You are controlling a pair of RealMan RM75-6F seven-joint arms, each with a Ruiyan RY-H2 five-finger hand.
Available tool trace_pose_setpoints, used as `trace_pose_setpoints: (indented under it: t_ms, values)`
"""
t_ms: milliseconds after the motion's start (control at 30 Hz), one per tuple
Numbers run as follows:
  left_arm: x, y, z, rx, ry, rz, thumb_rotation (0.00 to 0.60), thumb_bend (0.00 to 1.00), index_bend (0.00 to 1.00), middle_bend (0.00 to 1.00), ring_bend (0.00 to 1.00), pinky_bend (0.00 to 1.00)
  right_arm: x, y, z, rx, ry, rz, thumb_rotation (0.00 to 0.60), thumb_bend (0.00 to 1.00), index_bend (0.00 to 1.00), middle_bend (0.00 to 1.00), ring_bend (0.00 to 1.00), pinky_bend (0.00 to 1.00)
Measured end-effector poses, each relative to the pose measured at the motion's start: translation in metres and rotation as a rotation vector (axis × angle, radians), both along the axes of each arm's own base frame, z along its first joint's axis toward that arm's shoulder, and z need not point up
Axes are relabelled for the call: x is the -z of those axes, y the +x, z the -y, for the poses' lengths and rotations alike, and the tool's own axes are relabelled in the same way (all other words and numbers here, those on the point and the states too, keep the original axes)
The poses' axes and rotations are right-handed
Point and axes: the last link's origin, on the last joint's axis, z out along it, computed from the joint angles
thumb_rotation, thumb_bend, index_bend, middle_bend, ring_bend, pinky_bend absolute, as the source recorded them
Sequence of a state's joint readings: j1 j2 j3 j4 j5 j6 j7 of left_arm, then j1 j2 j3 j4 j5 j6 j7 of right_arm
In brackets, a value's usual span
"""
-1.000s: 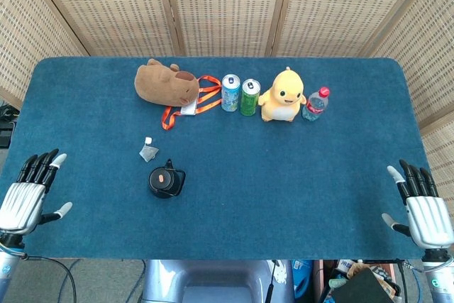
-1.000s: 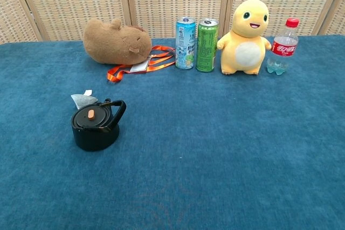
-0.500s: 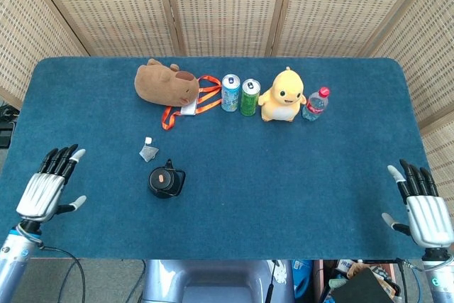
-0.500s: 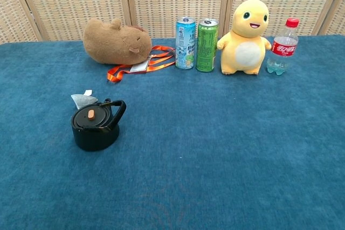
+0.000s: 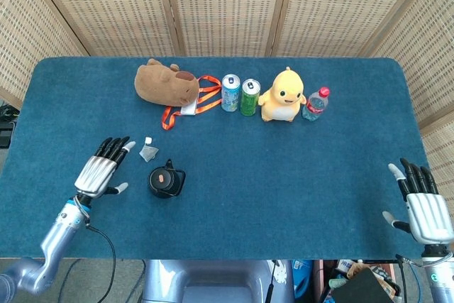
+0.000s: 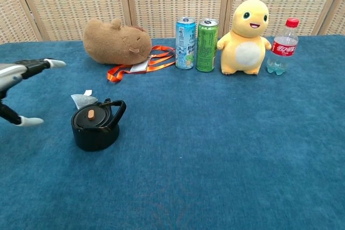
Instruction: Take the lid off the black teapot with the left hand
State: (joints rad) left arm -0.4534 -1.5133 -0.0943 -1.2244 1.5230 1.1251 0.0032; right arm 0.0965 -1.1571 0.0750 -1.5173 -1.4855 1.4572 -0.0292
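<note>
Teapot [image 5: 166, 182] black, squat, on blue table [image 5: 298, 175] toward front left; lid [image 6: 91, 116] seated on top, small orange knob [image 6: 91, 114] at centre, loop handle [image 6: 117, 109] off to one side. Left hand [image 5: 101, 170] just beside pot on its outer side, clear of it, palm down, fingers [image 5: 113, 147] spread and pointing away from robot; holding nothing. Same hand at left edge of chest view, fingers and part of its silver back. Right hand [image 5: 423, 209] well apart at front right corner, splayed too, empty. Lid not yet touched, so whole task ahead. Tea bag [image 5: 149, 151] lying just behind pot, near left fingertips; likely to get swept or snagged if reach comes in from behind. Knob small against wide fingers: pinch landing off-centre would probably slip, or push lid sideways in its seat rather than lift it. Pot looks light and unanchored, so sideways contact with body or handle could slide or tip it; a snug lid could drag whole pot up with it, right hand too far off to steady. Tilted pull risks jamming lid. Back row well clear: brown plush [image 5: 166, 84], orange lanyard [image 5: 201, 98], two cans [image 5: 240, 95], yellow duck toy [image 5: 283, 96], bottle [image 5: 315, 103].
</note>
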Motion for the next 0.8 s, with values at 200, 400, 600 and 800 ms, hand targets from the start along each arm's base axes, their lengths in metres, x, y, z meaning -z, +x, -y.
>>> trace_pose_setpoints:
  t_ms: [200, 400, 600, 800]
  values:
    - [0.021, 0.013, -0.012, 0.024, -0.019, 0.002, 0.600, 0.22, 0.00, 0.00, 0.00, 0.00, 0.001, -0.003, 0.003, 0.014, 0.003, -0.001, 0.600, 0.00, 0.00, 0.00, 0.00, 0.00]
    - [0.035, 0.026, -0.017, 0.054, -0.035, -0.012, 0.600, 0.22, 0.00, 0.00, 0.00, 0.00, 0.000, -0.003, 0.003, 0.015, 0.002, 0.003, 0.600, 0.00, 0.00, 0.00, 0.00, 0.00]
    - [0.045, 0.039, -0.015, 0.088, -0.058, -0.030, 0.600, 0.22, 0.00, 0.00, 0.00, 0.00, 0.000, -0.003, 0.003, 0.014, 0.003, 0.006, 0.600, 0.00, 0.00, 0.00, 0.00, 0.00]
    - [0.053, 0.057, -0.003, 0.125, -0.105, -0.005, 0.600, 0.22, 0.00, 0.00, 0.00, 0.00, -0.002, -0.003, 0.002, 0.012, -0.002, 0.013, 0.600, 0.00, 0.00, 0.00, 0.00, 0.00]
